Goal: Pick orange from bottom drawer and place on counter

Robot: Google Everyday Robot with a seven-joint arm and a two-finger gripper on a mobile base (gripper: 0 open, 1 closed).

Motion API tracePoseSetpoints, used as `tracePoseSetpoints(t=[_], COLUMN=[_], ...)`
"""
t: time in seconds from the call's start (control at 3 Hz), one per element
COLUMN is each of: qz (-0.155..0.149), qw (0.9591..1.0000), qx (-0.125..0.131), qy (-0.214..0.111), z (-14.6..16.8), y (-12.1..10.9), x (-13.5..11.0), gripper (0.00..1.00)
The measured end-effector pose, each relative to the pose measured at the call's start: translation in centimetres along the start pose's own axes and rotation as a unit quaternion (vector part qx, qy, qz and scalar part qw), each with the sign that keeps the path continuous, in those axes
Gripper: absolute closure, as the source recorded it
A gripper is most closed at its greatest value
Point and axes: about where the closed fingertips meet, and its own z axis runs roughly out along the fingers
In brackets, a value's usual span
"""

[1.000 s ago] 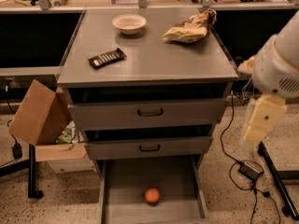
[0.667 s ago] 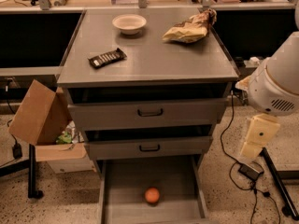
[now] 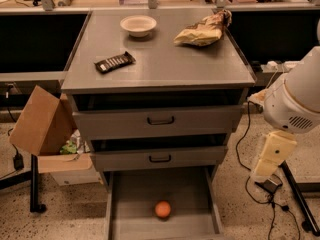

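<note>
The orange (image 3: pixel 162 209) lies in the open bottom drawer (image 3: pixel 116 204), near the middle of its front part. The counter (image 3: pixel 165 64) is the grey top of the cabinet above it. Only part of my arm shows at the right: a white round housing (image 3: pixel 295 104) and a cream link (image 3: pixel 272 154) hanging down beside the cabinet, right of the drawer and above floor level. My gripper itself is in view there.
On the counter are a white bowl (image 3: pixel 138 25), a dark snack bar (image 3: pixel 115 62) and a crumpled chip bag (image 3: pixel 204 30). Two upper drawers (image 3: pixel 160 120) are closed. A cardboard box (image 3: pixel 40 129) stands to the left. Cables and a black adapter (image 3: pixel 270 185) lie on the floor to the right.
My arm's cream link has moved lower and slightly left beside the cabinet. The orange and the counter items have not moved.
</note>
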Motion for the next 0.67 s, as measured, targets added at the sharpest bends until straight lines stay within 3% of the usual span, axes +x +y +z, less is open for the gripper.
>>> tracePoseSetpoints(t=[0.67], qz=[-0.012], qw=[0.9988], qx=[-0.026], qy=[-0.039], z=[7.9], y=[2.8], x=[-0.5], gripper=[0.00])
